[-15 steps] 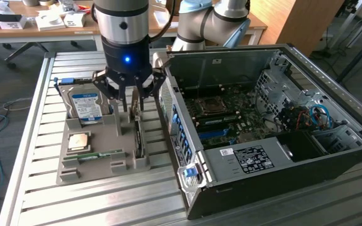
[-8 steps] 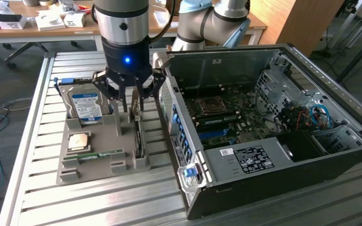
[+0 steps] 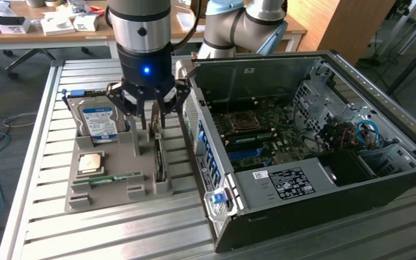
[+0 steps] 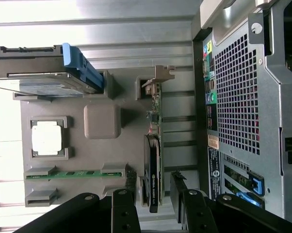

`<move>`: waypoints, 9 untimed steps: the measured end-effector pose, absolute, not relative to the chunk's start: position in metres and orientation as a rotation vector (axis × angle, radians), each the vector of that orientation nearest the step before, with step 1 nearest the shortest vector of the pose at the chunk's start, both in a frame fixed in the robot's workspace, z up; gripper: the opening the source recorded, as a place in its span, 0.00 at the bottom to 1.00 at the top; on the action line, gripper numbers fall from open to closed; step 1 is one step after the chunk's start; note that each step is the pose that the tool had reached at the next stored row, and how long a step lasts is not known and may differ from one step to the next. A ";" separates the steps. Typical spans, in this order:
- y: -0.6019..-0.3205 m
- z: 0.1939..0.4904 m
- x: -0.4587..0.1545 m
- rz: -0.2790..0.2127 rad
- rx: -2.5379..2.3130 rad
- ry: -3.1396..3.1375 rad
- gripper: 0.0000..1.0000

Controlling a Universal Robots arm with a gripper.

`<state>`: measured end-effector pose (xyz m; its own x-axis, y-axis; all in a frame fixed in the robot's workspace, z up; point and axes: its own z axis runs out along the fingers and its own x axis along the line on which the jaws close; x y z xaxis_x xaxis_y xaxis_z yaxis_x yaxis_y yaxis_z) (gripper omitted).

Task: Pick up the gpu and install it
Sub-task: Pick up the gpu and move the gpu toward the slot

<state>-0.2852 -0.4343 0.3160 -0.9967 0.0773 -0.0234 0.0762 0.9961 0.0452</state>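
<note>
- The end effector [image 3: 151,124] hangs from the arm over a grey tray [image 3: 117,157], its fingers [image 4: 122,208] partly open and holding nothing.
- The gpu [image 4: 153,170] stands on edge in a tray slot directly beneath it. The card's black part lies between the two fingers, with a gap showing on each side.
- The card's green board runs along the slot away from the fingers. It ends at the bracket [image 4: 158,76], at the far end of the slot.
- A raised square block [image 4: 102,120] of the tray sits just beside the card, on the side away from the case.
- Past that block, toward the exterior view's left of the end effector, a hard drive [image 3: 98,120] with a blue-white label stands upright in its own slot.
- Farther out on that same side, a processor [image 3: 92,162] lies flat in a pocket. A memory stick [image 3: 106,179] rests on edge in a narrow groove next to it.
- On the other side of the end effector, toward the exterior view's right, an open case [image 3: 302,179] stands just beside the tray. Its perforated rear panel [image 4: 238,92] faces the card, and the motherboard [image 3: 255,130] inside is exposed.
- A slatted metal worktop [image 3: 121,227] carries both the tray and the case.
</note>
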 end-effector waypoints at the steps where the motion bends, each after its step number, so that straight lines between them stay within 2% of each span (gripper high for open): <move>1: -0.434 0.315 -0.285 0.069 0.120 3.114 0.42; 9: -0.434 0.306 -0.285 0.069 0.120 3.114 0.42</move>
<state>-0.2851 -0.4343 0.3065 -0.9967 0.0773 -0.0233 0.0762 0.9961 0.0450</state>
